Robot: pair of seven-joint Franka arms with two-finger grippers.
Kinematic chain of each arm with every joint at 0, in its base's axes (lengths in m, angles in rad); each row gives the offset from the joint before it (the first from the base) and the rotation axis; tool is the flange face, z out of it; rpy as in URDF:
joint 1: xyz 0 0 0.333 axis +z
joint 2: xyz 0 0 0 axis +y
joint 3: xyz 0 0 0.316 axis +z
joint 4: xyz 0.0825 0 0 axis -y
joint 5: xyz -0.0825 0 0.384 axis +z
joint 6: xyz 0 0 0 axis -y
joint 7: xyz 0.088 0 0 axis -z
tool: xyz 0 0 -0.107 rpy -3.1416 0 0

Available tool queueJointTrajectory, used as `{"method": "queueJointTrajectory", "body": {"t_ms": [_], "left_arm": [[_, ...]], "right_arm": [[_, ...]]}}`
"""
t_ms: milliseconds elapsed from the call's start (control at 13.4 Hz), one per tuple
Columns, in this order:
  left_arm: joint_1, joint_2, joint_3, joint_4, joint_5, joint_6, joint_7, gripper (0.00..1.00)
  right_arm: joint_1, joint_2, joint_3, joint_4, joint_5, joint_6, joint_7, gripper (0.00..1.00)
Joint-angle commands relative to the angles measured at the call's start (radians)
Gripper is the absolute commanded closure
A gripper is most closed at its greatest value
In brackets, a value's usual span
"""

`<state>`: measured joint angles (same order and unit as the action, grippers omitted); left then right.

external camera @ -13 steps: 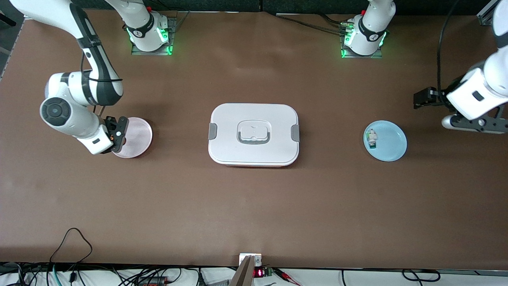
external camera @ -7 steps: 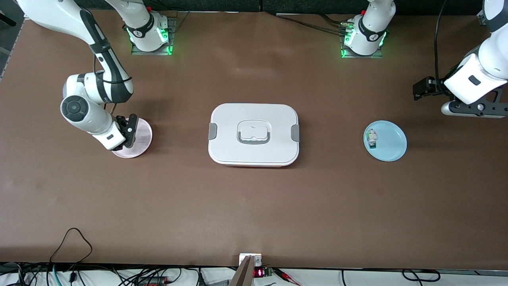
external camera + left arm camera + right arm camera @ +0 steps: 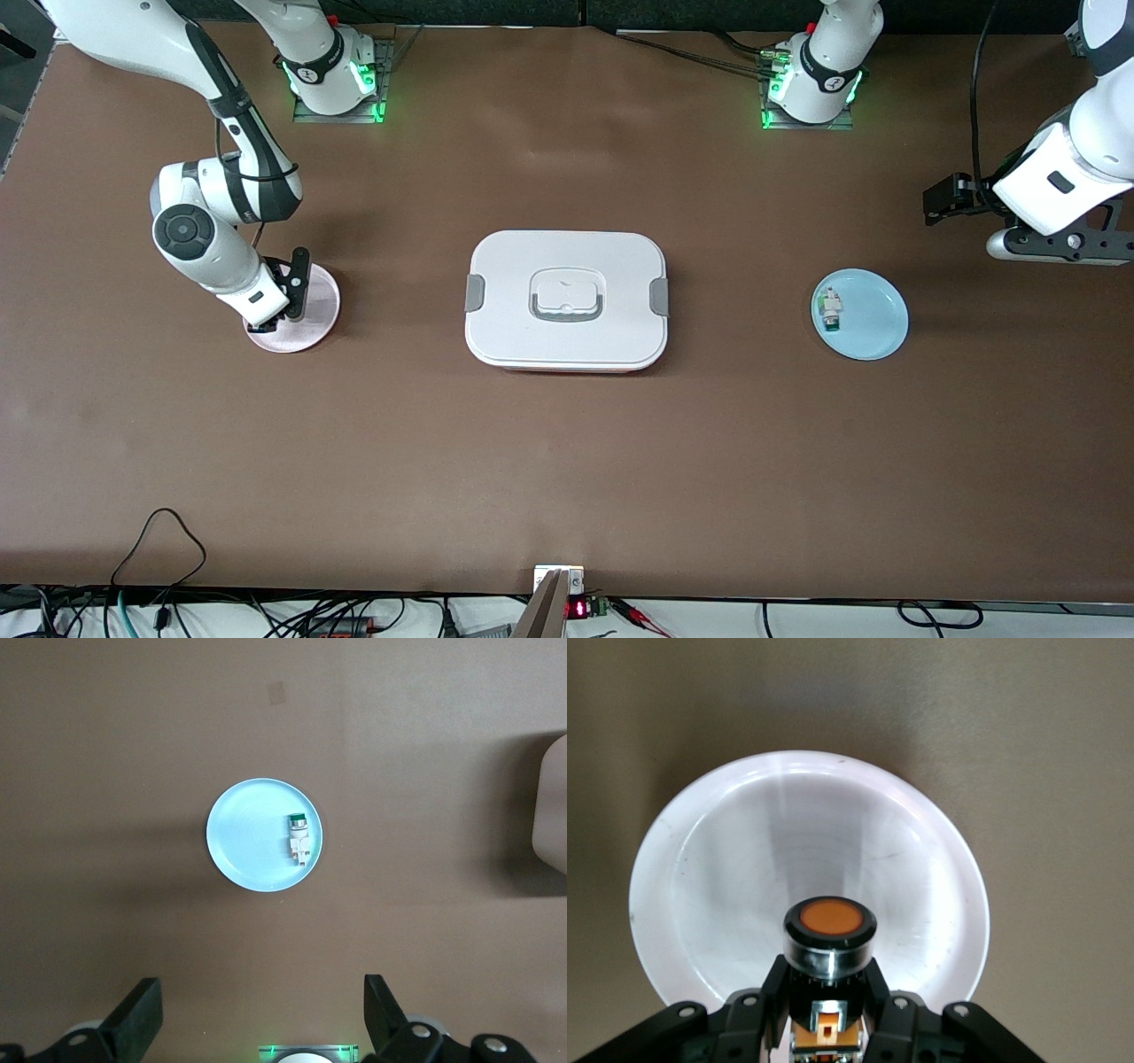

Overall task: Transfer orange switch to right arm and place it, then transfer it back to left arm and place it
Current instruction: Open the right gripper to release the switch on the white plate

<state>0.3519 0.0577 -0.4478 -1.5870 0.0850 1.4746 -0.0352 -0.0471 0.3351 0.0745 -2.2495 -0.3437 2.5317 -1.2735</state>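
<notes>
Right gripper (image 3: 288,297), pinching the orange switch (image 3: 829,935), has shifted over the pink plate (image 3: 319,306) toward the box (image 3: 567,299); left gripper (image 3: 257,1014) waits, jaws spread; switch hidden in front view.

The right pincer (image 3: 285,306) was clamped shut on the orange switch (image 3: 830,943), its arm bent steeply downward. The left pincer (image 3: 257,1019) waited aloft with jaws spread wide.

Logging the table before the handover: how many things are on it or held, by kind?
Round plates: 2, a pink plate and a blue plate
Switches: 2, the orange switch gripped by the right gripper over the pink plate, and a white-and-green component on the blue plate
Lidded box: 1
Total: 5
</notes>
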Motion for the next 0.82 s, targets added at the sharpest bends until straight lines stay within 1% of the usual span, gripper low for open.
{"method": "queueJointTrajectory", "body": {"t_ms": [0,75,447,522,596,671,745], "left_arm": [[0.001,-0.022,0.007,-0.016,-0.019,0.013,0.017,0.00],[-0.034,-0.024,0.044,-0.016,-0.019,0.012,0.018,0.00],[-0.272,-0.024,0.295,-0.018,-0.021,0.013,0.032,0.00],[-0.301,-0.024,0.328,-0.018,-0.022,0.012,0.032,0.00],[-0.323,-0.024,0.345,-0.018,-0.021,0.012,0.032,0.00],[-0.336,-0.025,0.357,-0.018,-0.022,0.012,0.031,0.00],[-0.338,-0.025,0.357,-0.016,-0.022,0.010,0.029,0.00]], "right_arm": [[-0.020,-0.005,0.010,-0.042,-0.023,0.050,-0.017,0.76],[-0.020,-0.004,0.010,-0.042,-0.023,0.050,-0.017,0.76],[-0.022,0.010,0.010,-0.048,-0.023,0.058,-0.017,0.75],[-0.020,0.010,0.010,-0.048,-0.023,0.058,-0.017,0.72],[-0.020,0.010,0.010,-0.047,-0.023,0.058,-0.017,0.49],[-0.022,0.005,0.010,-0.047,-0.023,0.058,-0.017,0.00],[-0.022,0.001,0.010,-0.045,-0.023,0.055,-0.014,0.00]]}}
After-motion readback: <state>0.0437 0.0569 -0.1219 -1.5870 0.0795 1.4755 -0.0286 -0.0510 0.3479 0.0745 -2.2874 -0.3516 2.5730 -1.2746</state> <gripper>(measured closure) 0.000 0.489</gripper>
